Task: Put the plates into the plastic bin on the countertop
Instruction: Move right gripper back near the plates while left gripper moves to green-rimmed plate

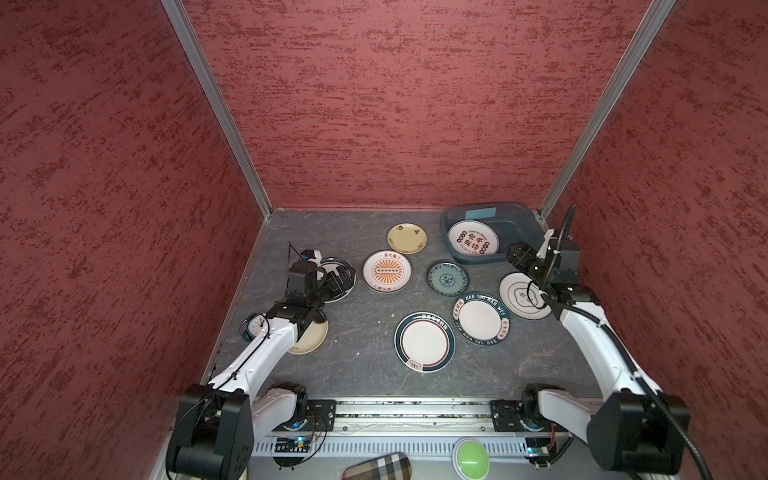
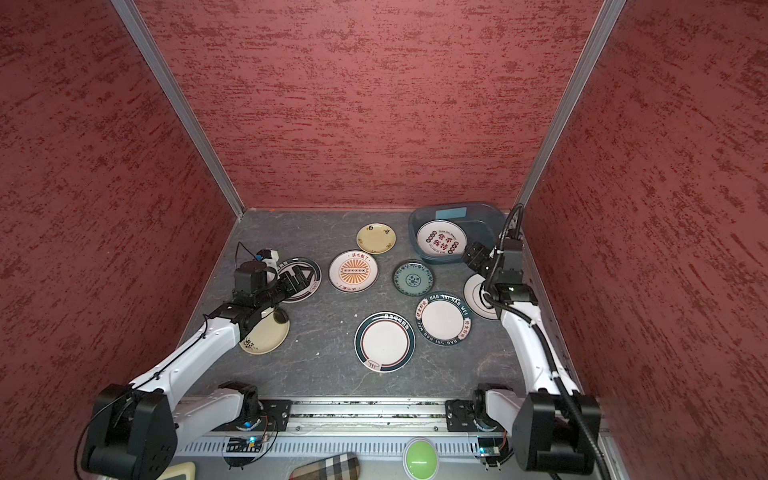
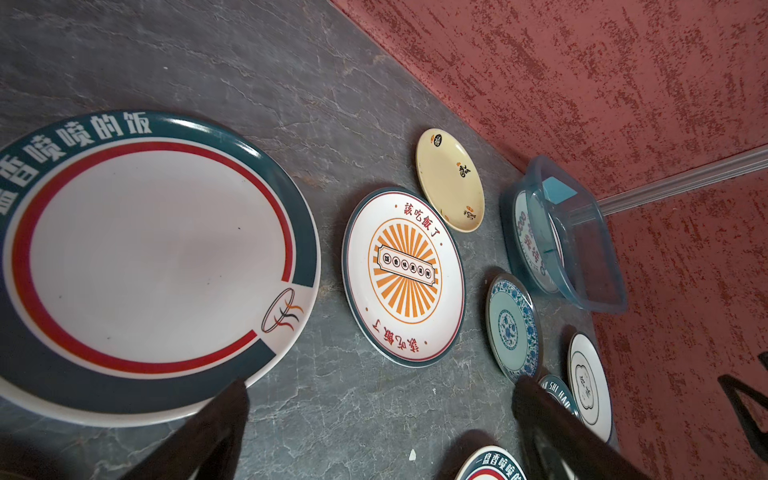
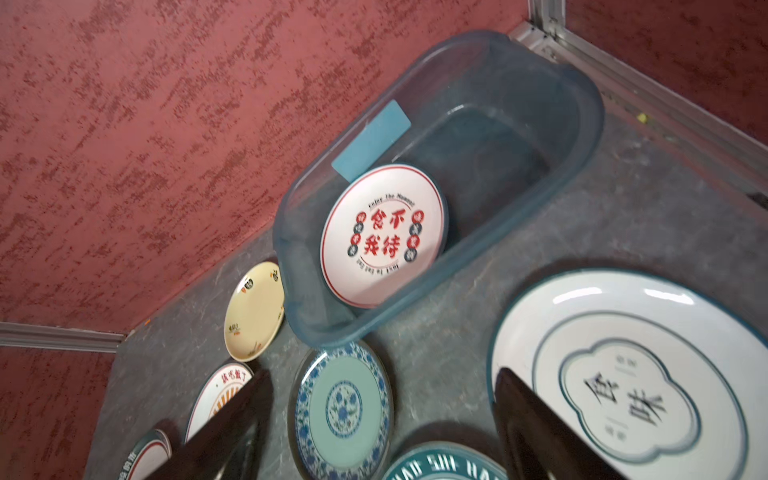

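Hovering just off the near wall of the translucent blue-grey rectangular plastic bin (image 1: 517, 232) (image 4: 582, 108), the right gripper (image 1: 513, 253) (image 4: 380, 376) was seen with its jaws spread apart and nothing clamped between them. Ahead of that claw, inside the bin, one round white plate with red characters (image 1: 473, 243) (image 4: 384, 235) was found lying in the half farther from the claw. Directly beneath the wrist behind the claw, a white plate with a black quatrefoil outline (image 1: 519, 297) (image 4: 631, 395) was partly covered by the arm. A small teal patterned plate (image 1: 447, 278) (image 4: 343, 409) lay to the claw's side, just outside the bin's near wall.

The left gripper (image 1: 343, 278) (image 3: 382, 386) was likewise held wide open and empty, poised over a white plate with a teal rim and red inner ring (image 2: 309, 270) (image 3: 158, 257); neither fingertip (image 3: 232, 399) touched its rim. Between this claw and the bin, a white plate with an orange sunburst (image 1: 387, 271) (image 3: 405, 274) and a small cream-yellow plate (image 1: 407, 238) (image 3: 451, 178) were laid flat on the dark grey stone-look countertop (image 1: 353, 324). Behind the claw, a larger cream-yellow plate (image 2: 266, 336) was half hidden under the arm. Nearer the robot's base, a teal-rimmed plate lettered in white (image 1: 481, 318) and another teal-rimmed plate with a red ring (image 1: 424, 341) were seen close beside each other.
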You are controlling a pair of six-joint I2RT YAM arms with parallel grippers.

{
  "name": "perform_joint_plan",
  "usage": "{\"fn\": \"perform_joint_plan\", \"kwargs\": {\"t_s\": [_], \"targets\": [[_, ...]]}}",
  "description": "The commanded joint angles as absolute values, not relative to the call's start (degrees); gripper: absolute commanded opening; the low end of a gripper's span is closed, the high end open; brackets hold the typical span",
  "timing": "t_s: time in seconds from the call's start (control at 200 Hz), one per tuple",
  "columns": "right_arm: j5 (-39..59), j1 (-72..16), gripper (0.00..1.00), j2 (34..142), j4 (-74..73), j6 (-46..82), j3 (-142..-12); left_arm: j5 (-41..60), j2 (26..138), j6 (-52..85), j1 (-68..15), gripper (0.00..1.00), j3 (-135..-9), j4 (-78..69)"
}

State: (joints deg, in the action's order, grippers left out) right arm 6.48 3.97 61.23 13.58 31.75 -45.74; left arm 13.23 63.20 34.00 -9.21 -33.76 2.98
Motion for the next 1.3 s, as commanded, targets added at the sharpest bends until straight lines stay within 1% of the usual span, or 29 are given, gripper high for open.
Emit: {"fn": "perform_joint_plan", "kwargs": {"t_s": [0.0,0.08,0.155,0.235,0.321,0.511,0.651,1.032,1.293], "targets": [[9.93,4.21,0.86,54.09,13.69,33.00,-40.56,13.90,64.24,34.53,-8.75,0.99,-34.84,2.88],[11.62,4.17,0.89,50.00,14.11,33.11,-37.36,14.15,64.73,34.79,-8.70,0.99,-34.96,2.86],[16.02,4.20,0.90,47.60,12.41,32.07,-34.86,13.67,65.36,35.75,-8.55,0.99,-34.91,2.83],[21.25,4.16,0.90,46.93,10.47,31.51,-33.25,13.87,66.59,37.06,-8.38,0.99,-34.68,1.74],[23.92,4.21,0.91,47.28,9.80,30.58,-32.78,15.00,68.42,38.26,-8.27,0.99,-35.06,1.28],[23.00,4.20,0.96,49.50,11.34,29.36,-32.91,17.31,69.92,41.39,-8.19,0.99,-34.85,1.47],[23.27,4.15,0.99,49.18,8.02,29.83,-30.59,17.14,68.83,43.70,-8.25,0.99,-34.36,3.78],[23.22,4.17,0.99,47.02,5.14,29.40,-28.10,14.21,63.67,47.58,-8.17,0.99,-33.06,12.19],[25.05,4.22,0.99,49.13,1.31,30.87,-26.56,12.08,62.05,49.40,-8.13,0.99,-31.61,14.74]]}}
